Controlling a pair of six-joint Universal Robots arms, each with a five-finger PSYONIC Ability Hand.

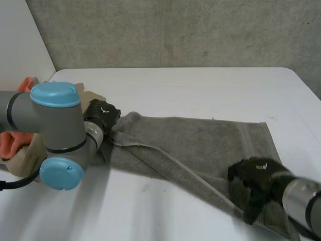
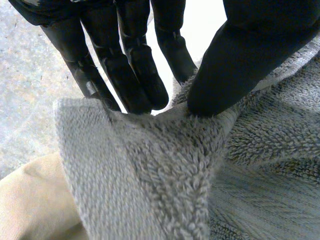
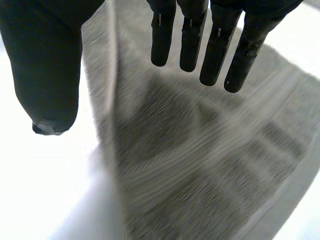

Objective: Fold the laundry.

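Note:
A grey towel (image 1: 200,145) lies spread across the table's middle and right, with a folded-over edge running diagonally. My left hand (image 1: 102,114) is at the towel's far left corner. In the left wrist view the fingers (image 2: 130,75) and thumb (image 2: 235,60) pinch that corner of the towel (image 2: 165,165) between them, and it is lifted a little. My right hand (image 1: 256,181) hovers over the towel's near right corner. In the right wrist view its fingers (image 3: 200,40) and thumb (image 3: 47,75) are spread straight above the towel (image 3: 200,165), holding nothing.
At the table's left edge, behind my left arm, lies a pile of laundry: a beige cloth (image 1: 25,155) and an orange cloth (image 1: 10,140). The beige cloth (image 2: 35,200) also lies under the towel's held corner. The white table (image 1: 200,90) stretches bare toward the far wall.

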